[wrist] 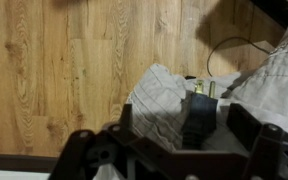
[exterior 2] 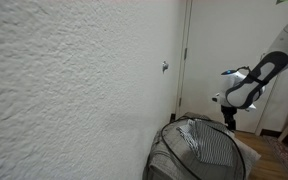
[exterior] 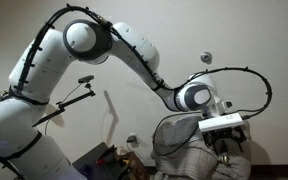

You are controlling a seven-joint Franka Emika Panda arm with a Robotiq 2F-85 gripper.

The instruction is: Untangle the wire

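Note:
In the wrist view the wire's black plug [wrist: 198, 102], with two brass prongs pointing away from me, lies on a striped pale cloth [wrist: 159, 95]. My gripper [wrist: 184, 122] is open, one dark finger on each side of the plug and neither touching it. A thin loop of the wire [wrist: 224, 45] curves over the wooden floor beyond the cloth. In both exterior views the gripper [exterior: 227, 140] [exterior 2: 229, 120] hangs just above the cloth-covered heap [exterior: 189, 150] [exterior 2: 209, 145].
A grey quilted blanket lies under the cloth, close to a textured white wall [exterior 2: 74, 90]. A stiff black rod with a small webcam at its end [exterior: 76, 90] juts out beside the arm. Wooden floor [wrist: 64, 70] spreads to the left of the cloth.

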